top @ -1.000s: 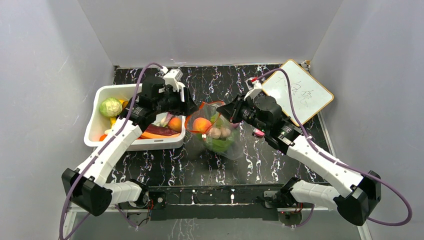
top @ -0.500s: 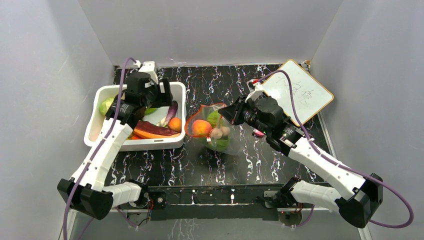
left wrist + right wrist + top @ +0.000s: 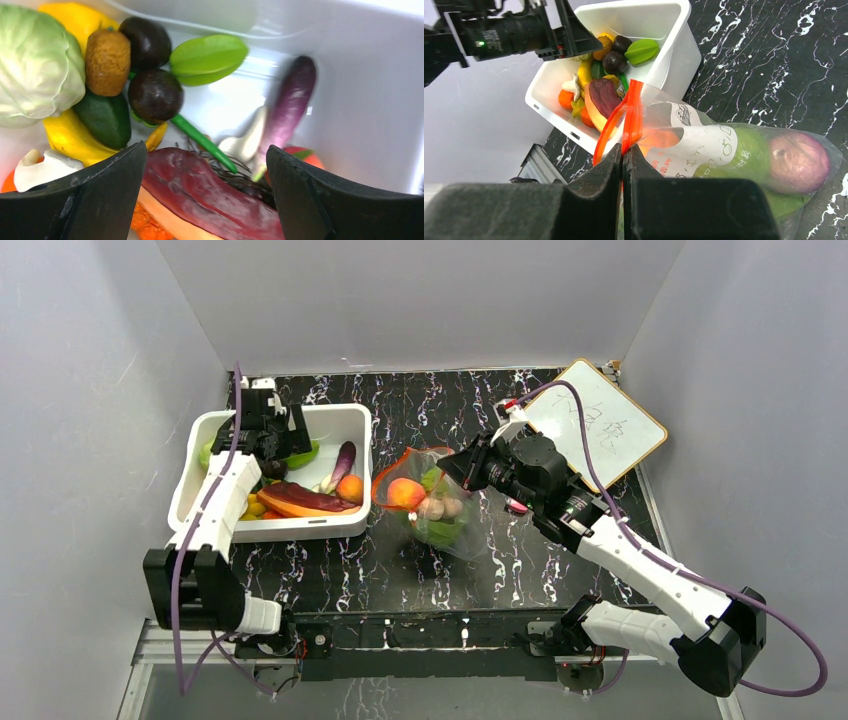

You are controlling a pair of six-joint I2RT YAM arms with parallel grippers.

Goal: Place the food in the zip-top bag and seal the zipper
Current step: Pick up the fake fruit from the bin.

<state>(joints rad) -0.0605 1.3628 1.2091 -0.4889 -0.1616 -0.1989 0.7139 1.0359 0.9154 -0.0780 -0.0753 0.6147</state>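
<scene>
Black marbled desk (image 3: 420,400): white rectangular plastic bin (image 3: 300,530) near left edge; clear crinkly zip-top bag (image 3: 450,530) at centre, just beside the bin. Bag mouth pinched by closed right gripper (image 3: 623,155) beside red-orange zipper strip (image 3: 631,115). Over the bin, left gripper (image 3: 206,165) spread wide, empty. Bag contains orange peach (image 3: 405,492), pale mushrooms (image 3: 440,507); purple eggplant (image 3: 290,100) in the bin.

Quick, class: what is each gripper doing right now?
Left gripper: open, holding nothing, over the white bin.
Right gripper: shut on the zip-top bag.
</scene>
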